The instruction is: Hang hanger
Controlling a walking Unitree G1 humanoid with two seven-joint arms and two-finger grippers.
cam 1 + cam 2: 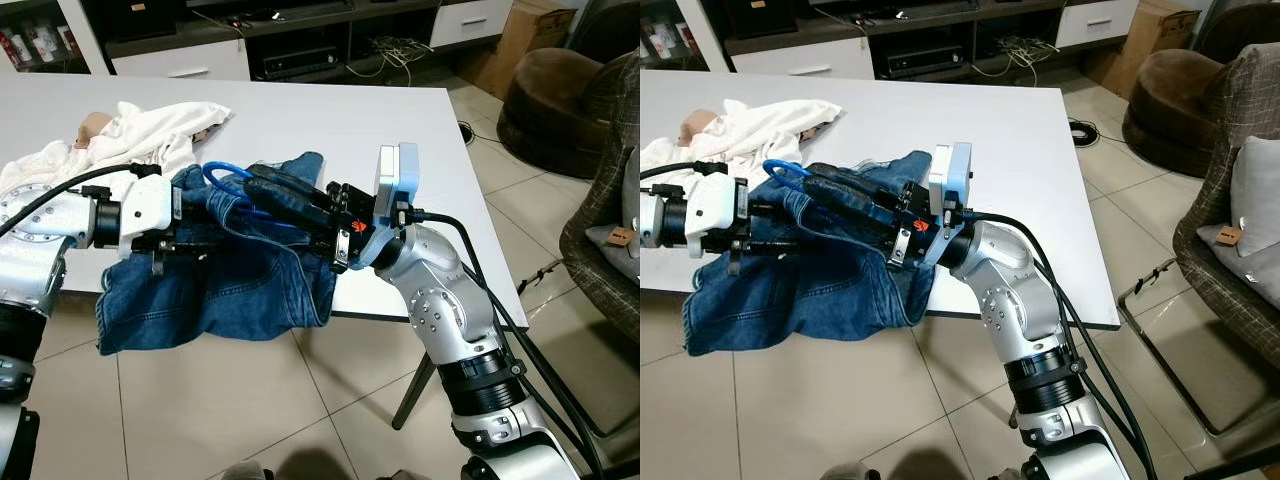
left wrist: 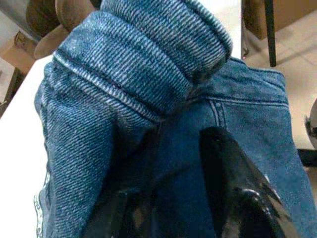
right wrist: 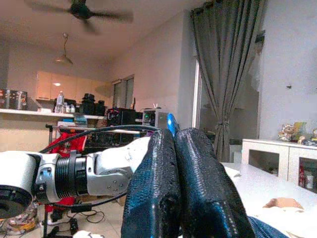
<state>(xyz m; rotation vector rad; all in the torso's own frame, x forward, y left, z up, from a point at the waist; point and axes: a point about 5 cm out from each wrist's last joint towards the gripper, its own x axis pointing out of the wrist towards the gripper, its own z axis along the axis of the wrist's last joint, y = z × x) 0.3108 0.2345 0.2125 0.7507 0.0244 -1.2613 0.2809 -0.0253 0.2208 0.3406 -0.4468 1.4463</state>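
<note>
both arms are in over the front edge of the white rectangular tabletop [image 1: 330,110], working the same bundle. the blue plastic clothes hanger [image 1: 225,180] is right there between them, its curved loop poking up out of the blue denim jeans [image 1: 220,290], which lie bunched on the tabletop edge with a good part drooping over towards the tiled floor [image 1: 250,400]. the right end effector [image 1: 262,183] reaches across from the right, its two long black fingers pressed together, and in the right wrist view a sliver of blue peeks out between them, so it looks to be pinching the hanger. the left end effector [image 1: 215,222] comes in from the other side and is buried in the denim; in the left wrist view one black finger [image 2: 233,188] lies against the cloth under a rolled fold, but whether that end effector is spread or clamped i cannot tell. a crumpled white garment [image 1: 140,135] sits behind on the tabletop, just beside the jeans. my read: the jeans are still being threaded onto the hanger, not yet sitting neatly on it, and the rail is off in the background, so the actual hanging is all still to do.
</note>
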